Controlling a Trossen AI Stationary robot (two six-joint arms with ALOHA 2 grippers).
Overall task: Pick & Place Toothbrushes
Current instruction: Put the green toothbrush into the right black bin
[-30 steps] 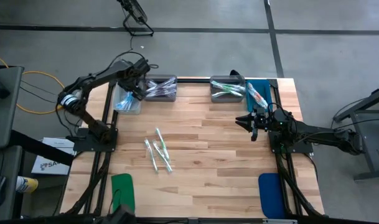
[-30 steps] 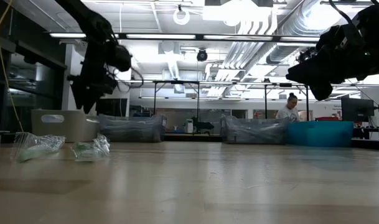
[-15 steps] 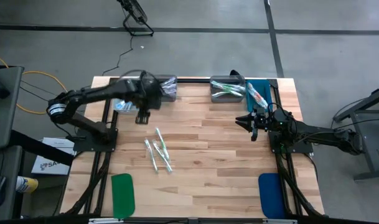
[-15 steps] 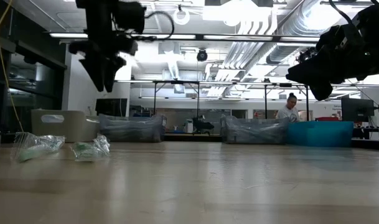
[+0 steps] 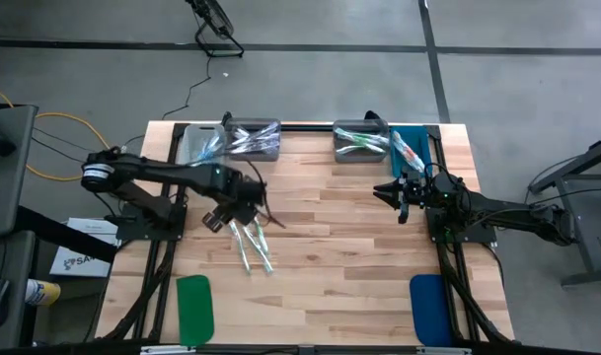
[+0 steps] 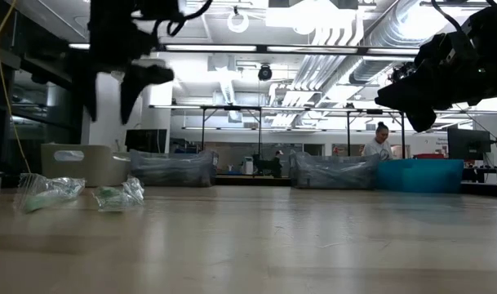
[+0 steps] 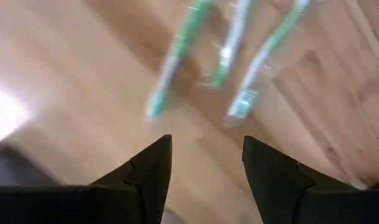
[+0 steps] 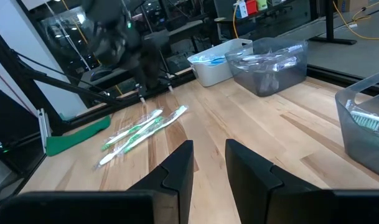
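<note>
Three clear-wrapped toothbrushes (image 5: 251,243) with green accents lie flat on the wooden table, left of its middle; they also show in the left wrist view (image 7: 229,59) and the right wrist view (image 8: 142,130). My left gripper (image 5: 239,209) hangs open in the air just far of them, fingers pointing down (image 7: 206,163); the low view shows it high above the table (image 6: 117,86). More wrapped toothbrushes (image 5: 359,143) fill bins at the far edge. My right gripper (image 5: 392,192) waits open above the table's right side (image 8: 209,157).
Along the far edge stand a whitish bin (image 5: 185,150), two grey bins (image 5: 272,150) (image 5: 339,150) and a blue bin (image 5: 422,148). A green pad (image 5: 193,304) and a blue pad (image 5: 428,308) lie at the near edge. Bare wood spans the middle. A person shows far behind (image 6: 382,140).
My left gripper has swung from over the whitish bin at the far left toward the table's near side and middle, and now hangs over the loose toothbrushes. The toothbrushes and my right arm have kept still.
</note>
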